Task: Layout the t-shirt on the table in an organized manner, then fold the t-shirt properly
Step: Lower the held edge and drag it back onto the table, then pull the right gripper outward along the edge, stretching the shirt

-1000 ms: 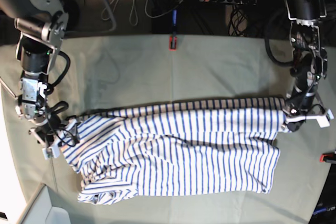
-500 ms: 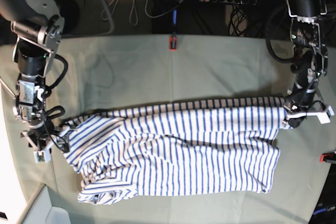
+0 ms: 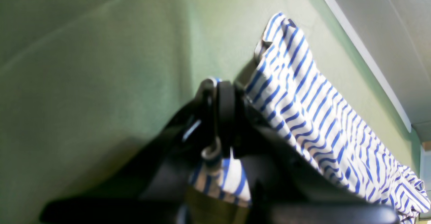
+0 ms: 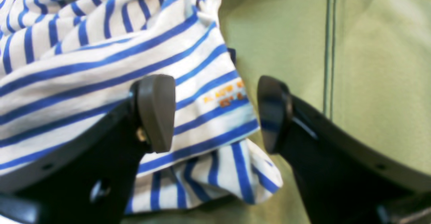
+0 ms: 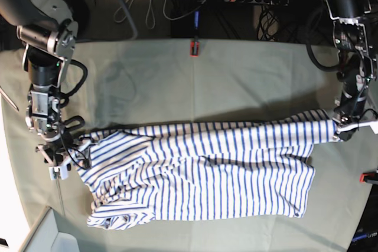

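Both arms are built of black and silver-grey metal segments strung with loose black cables, the right gripper [image 4: 215,113] ending in black fingers [image 4: 156,111] with rounded grey-brown pads and small screw holes along their sides.

My left gripper [image 5: 345,128] at 3 o'clock in the base view, arm hanging down from 1 o'clock, jaws clamped tight on a corner of the t-shirt [image 5: 201,172]. My right gripper [image 5: 62,159] at 9 o'clock, arm descending from 11 o'clock, fingers [image 4: 156,111] spread wide, straddling the cloth edge, gripping nothing.
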`<state>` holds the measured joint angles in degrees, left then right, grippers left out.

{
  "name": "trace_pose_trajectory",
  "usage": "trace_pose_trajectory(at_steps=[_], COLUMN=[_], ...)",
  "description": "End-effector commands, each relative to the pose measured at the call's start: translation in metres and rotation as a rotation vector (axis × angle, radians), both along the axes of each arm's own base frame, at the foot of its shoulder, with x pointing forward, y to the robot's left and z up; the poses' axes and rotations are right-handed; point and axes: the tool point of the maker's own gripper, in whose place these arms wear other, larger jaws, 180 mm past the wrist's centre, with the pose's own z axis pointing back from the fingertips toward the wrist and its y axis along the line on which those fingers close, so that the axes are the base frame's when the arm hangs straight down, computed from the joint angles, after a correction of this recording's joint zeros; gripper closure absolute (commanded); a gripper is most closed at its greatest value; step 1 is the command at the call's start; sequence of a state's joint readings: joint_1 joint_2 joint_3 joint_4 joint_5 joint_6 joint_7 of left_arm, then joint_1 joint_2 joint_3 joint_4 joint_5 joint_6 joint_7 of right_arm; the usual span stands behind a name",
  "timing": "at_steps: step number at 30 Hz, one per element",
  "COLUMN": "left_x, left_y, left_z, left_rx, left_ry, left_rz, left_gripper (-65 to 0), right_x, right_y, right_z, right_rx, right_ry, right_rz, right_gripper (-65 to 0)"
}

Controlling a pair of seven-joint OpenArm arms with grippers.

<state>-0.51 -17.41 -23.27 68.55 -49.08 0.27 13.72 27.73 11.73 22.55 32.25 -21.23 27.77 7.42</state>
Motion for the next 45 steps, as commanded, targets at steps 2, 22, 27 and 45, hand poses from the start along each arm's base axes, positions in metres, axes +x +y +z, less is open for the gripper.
trace_pose_trajectory(at_steps=[2,22,27,45], left_x=[0.008,0.006,0.005,-0.006], left_y=[0.009,0.008,0.006,0.020], left_z=[0.019,0.017,0.017,0.014], left_rx=[0.031,0.021,0.021,0.033], left_ry=[-0.052,-0.051,-0.049,-0.036], left_rz=[0.008,0.011,0.005,0.033], left_gripper=[-0.2,-0.2,-0.2,-0.2], right_x=[0.018,-0.005,-0.034,0.001], right_y=[-0.009,-0.044,-0.037,0.003], right_z=[0.026,0.042,0.062,0.042], right_rx=[-0.012,-0.037,-0.115,0.043], right_ry=[-0.081,-0.157,-0.230,-0.095], right_rz=[-0.017,-0.124,-0.107,0.019], right_gripper=[-31.0,0.0,0.0,-34.0])
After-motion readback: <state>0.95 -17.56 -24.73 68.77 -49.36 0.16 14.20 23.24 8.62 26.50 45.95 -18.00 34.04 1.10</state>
